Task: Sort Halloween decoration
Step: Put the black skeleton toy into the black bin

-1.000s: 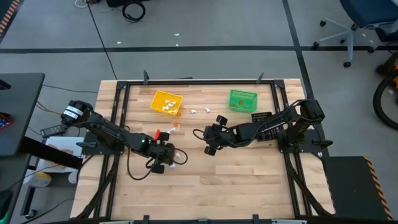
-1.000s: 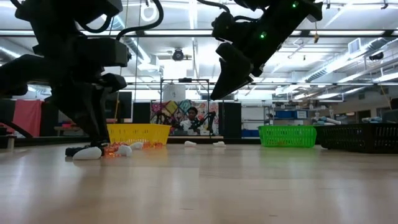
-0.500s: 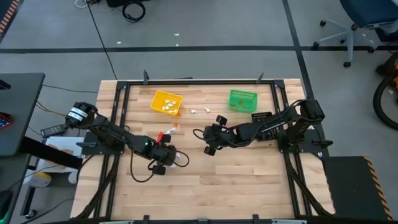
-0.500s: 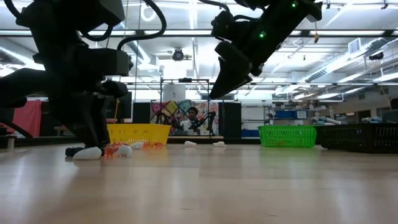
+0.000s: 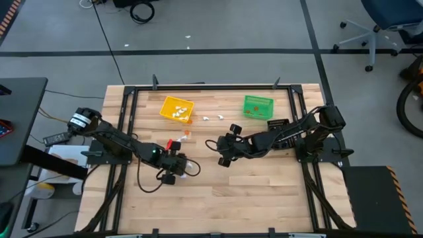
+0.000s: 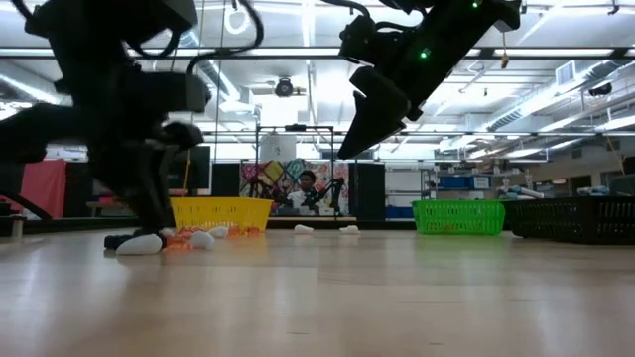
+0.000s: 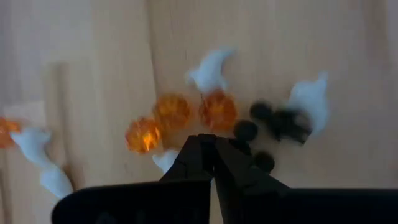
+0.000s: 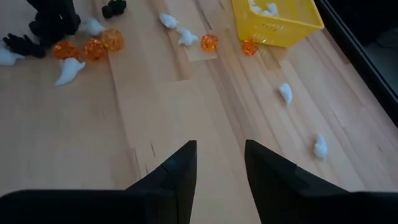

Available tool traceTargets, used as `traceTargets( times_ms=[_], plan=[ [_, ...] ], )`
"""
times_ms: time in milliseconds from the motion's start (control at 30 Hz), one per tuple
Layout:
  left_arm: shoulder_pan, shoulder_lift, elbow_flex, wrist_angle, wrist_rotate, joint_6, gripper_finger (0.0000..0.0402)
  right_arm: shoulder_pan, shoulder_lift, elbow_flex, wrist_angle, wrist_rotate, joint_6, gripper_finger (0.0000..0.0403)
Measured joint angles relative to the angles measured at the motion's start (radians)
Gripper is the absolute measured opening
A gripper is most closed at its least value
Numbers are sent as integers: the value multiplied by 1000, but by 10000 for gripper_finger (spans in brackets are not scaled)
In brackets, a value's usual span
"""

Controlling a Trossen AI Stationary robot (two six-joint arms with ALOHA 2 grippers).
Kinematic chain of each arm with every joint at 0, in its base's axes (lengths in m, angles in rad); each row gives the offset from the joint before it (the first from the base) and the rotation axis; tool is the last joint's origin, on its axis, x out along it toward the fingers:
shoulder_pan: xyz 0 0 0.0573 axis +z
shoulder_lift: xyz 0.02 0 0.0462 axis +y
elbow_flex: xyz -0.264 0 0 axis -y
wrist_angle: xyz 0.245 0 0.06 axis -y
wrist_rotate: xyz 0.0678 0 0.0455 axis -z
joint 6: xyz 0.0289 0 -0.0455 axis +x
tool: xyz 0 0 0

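I'm pressing my left hand (image 7: 213, 155), fingers pinched together, down among the Halloween decoration (image 7: 217, 110) scattered on the tabletop (image 5: 264, 192), singling out one piece; next I need a clean pinch. My right hand (image 8: 219, 163) is hovering open mid-table, waiting

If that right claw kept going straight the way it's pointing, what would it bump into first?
Probably bare table. The right gripper, fingers open, aims across empty wood; farther along that line sits an orange trinket before the yellow bin, though depth is hard to judge.

Grey floor (image 5: 231, 26), blue office chair (image 5: 383, 20)
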Motion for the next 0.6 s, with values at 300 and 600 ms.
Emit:
traceTargets(
  times_ms=[300,600],
  plan=[
    [3,-100,-6,81,-46,7,1,8,0,-75,148,-28,-14,139],
    [58,-102,-90,541,-56,129,0,19,4,-301,710,-171,-172,139]
  ],
)
